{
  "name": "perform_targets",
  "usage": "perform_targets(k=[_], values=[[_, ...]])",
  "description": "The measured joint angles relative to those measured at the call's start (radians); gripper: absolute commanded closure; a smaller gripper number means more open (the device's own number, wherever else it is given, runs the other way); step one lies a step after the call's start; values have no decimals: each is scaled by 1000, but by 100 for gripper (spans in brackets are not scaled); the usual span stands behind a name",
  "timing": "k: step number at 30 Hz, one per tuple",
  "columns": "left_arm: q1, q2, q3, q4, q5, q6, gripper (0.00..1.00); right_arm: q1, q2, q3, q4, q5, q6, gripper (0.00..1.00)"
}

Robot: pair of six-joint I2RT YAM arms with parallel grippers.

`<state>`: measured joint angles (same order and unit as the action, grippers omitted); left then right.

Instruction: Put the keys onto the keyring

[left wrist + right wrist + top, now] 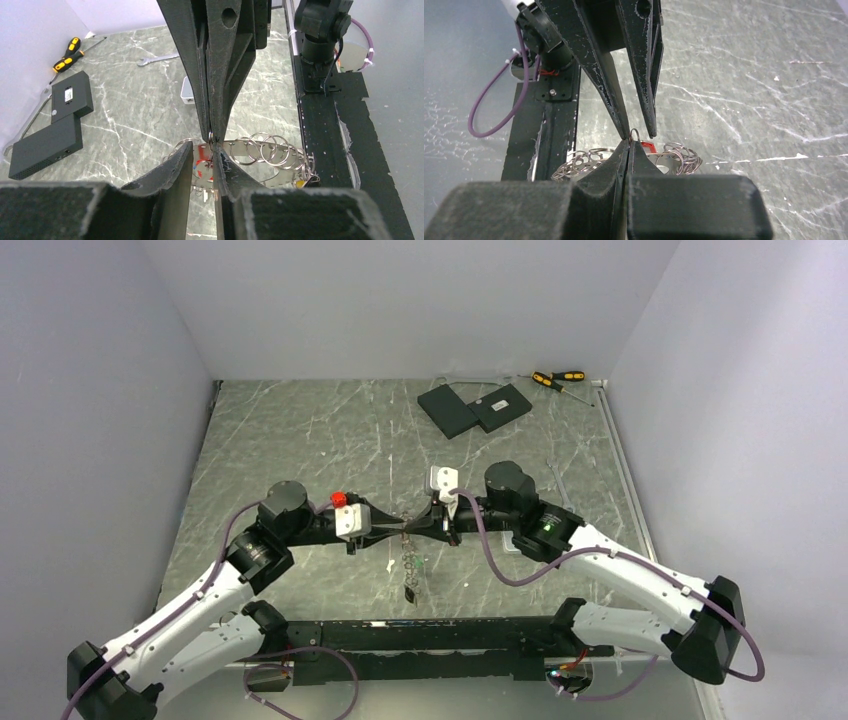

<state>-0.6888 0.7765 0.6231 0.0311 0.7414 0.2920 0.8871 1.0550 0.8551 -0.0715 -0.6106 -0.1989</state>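
Note:
The keyring (409, 562) is a flat metal ring with several small split rings round its rim, below both gripper tips. It also shows in the left wrist view (265, 172) and the right wrist view (681, 155). A red key head (202, 156) (648, 146) and a yellow one (300, 183) show on it. My right gripper (420, 529) (629, 142) is shut on one small split ring (634, 132). My left gripper (397, 527) (204, 147) is open, tips on either side of that ring. The keyring hangs clear of the table.
Two black slabs (475, 408) and two yellow-and-black screwdrivers (558, 380) lie at the far right of the marble table (300, 440). A wrench (157, 60) lies near them. The black base rail (430, 635) runs along the near edge.

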Motion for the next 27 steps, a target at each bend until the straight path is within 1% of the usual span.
perform_targets(k=[5, 14, 17, 22, 27], values=[[12, -9, 0, 34, 18, -25, 78, 0, -14, -11, 48, 4, 20, 100], [17, -8, 0, 62, 46, -28, 81, 1, -44, -39, 110, 19, 44, 100], [17, -8, 0, 63, 48, -28, 85, 2, -56, -47, 125, 27, 47, 100], [17, 0, 0, 74, 57, -29, 88, 3, -67, -61, 158, 33, 61, 100], [20, 8, 0, 79, 67, -40, 88, 3, -70, -72, 176, 34, 77, 100]])
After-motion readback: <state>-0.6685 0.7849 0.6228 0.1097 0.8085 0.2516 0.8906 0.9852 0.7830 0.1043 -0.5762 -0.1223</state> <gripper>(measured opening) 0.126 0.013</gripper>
